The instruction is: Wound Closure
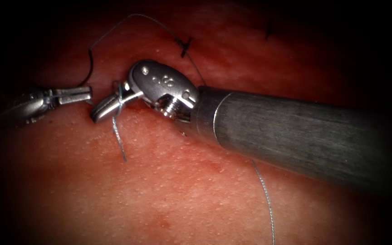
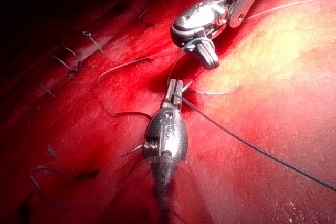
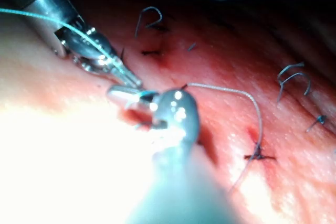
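Observation:
My left tool (image 1: 87, 94) comes in from the left with its jaws shut on the dark thread (image 1: 90, 63). That thread arcs up and over to a knotted stitch (image 1: 185, 45). My right tool (image 1: 98, 113) points left, its jaws shut just beside the left tool's tip. A turn of bluish thread (image 1: 120, 97) is wound around the right jaws, and a short tail (image 1: 120, 138) lies on the tissue (image 1: 169, 195) below them. In the left wrist view the left tool (image 2: 175, 90) pinches the dark thread (image 2: 252, 148) below the right tool (image 2: 210, 60).
A second stitch (image 1: 268, 31) sits further right in the dim background. A pale strand of thread (image 1: 265, 195) runs out from under the right shaft (image 1: 296, 131) toward the lower edge. Several tied stitches with cut ends (image 3: 291, 77) and red fluid mark the tissue.

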Controlling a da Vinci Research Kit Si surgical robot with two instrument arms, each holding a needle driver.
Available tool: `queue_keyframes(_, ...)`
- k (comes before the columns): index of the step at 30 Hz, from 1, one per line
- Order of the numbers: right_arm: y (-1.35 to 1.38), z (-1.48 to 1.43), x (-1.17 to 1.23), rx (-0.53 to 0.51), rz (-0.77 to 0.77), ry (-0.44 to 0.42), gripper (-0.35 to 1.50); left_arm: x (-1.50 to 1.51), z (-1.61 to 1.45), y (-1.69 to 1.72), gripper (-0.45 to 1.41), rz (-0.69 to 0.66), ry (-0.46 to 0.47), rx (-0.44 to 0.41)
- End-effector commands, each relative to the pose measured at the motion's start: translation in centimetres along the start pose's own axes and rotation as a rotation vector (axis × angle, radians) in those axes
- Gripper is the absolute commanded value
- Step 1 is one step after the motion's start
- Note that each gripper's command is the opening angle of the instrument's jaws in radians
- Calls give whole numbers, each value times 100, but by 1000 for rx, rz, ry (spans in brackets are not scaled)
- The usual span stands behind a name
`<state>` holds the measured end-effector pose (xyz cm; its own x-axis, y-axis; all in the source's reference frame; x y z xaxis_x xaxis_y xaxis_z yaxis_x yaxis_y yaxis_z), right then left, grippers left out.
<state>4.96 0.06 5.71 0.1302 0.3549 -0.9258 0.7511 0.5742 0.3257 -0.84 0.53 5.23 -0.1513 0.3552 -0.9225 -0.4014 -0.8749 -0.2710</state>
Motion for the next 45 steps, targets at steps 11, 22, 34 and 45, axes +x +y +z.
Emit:
queue_keyframes(11,3,19,-8,201,-64,-253,83,-5,10,-3,-45,4,2,-8)
queue_keyframes(22,-8,29,-23,269,-95,-340,104,-5,8,-3,-45,-6,-2,-16)
queue_keyframes(34,-3,38,-45,287,-106,-448,78,-9,8,2,-45,-13,4,-23)
queue_keyframes(45,9,38,-58,299,-234,-532,5,-12,7,10,-45,-34,10,-35)
